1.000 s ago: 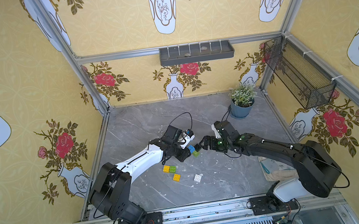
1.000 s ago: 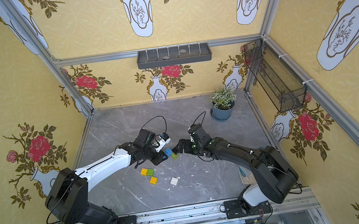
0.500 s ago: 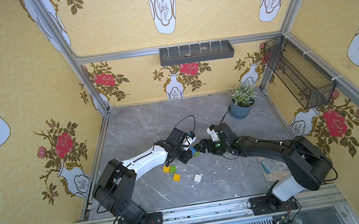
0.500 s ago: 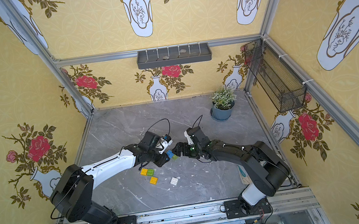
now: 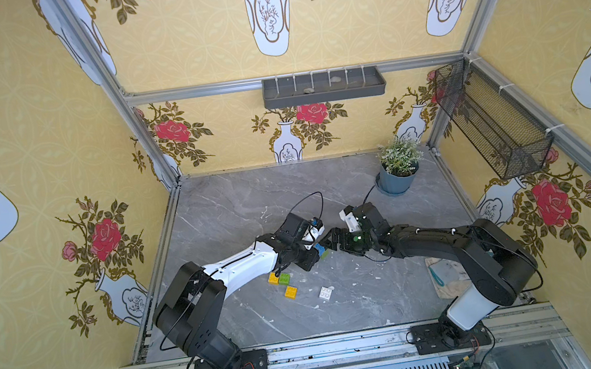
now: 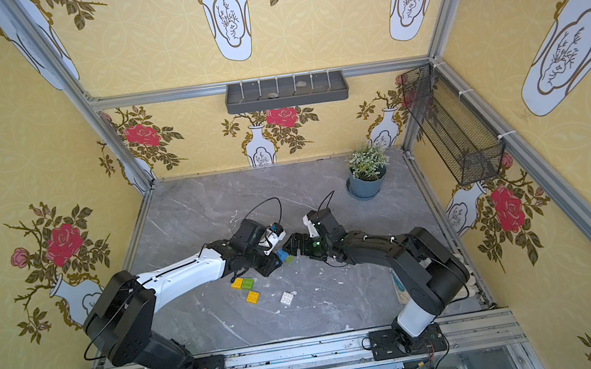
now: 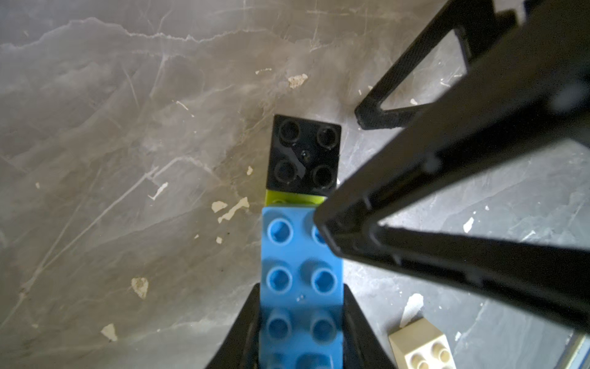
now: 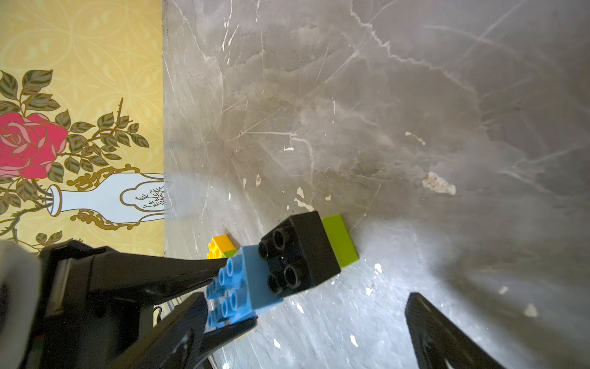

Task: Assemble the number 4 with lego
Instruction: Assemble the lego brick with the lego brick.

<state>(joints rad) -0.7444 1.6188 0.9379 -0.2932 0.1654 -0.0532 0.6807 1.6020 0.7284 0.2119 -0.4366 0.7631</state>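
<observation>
My left gripper (image 7: 301, 308) is shut on the end of a blue 2x4 lego brick (image 7: 301, 271), held just above the table. A lime green brick (image 7: 293, 199) and a black 2x2 brick (image 7: 305, 156) are joined at its far end. In both top views this cluster (image 5: 320, 249) (image 6: 280, 254) sits between the two grippers. My right gripper (image 5: 329, 240) stands open beside the black end, one of its fingers (image 7: 367, 242) over the blue studs. Two yellow bricks (image 5: 273, 278) (image 5: 291, 292), a green one (image 5: 284, 279) and a white one (image 5: 325, 293) lie loose.
A potted plant (image 5: 397, 177) stands at the back right. A crumpled cloth (image 5: 447, 276) lies by the right arm's base. A wire basket (image 5: 491, 121) hangs on the right wall and a grey shelf tray (image 5: 323, 86) on the back wall.
My right gripper has moved left, closing in on the held bricks, still open. The left gripper shifted slightly right and keeps its grip.
</observation>
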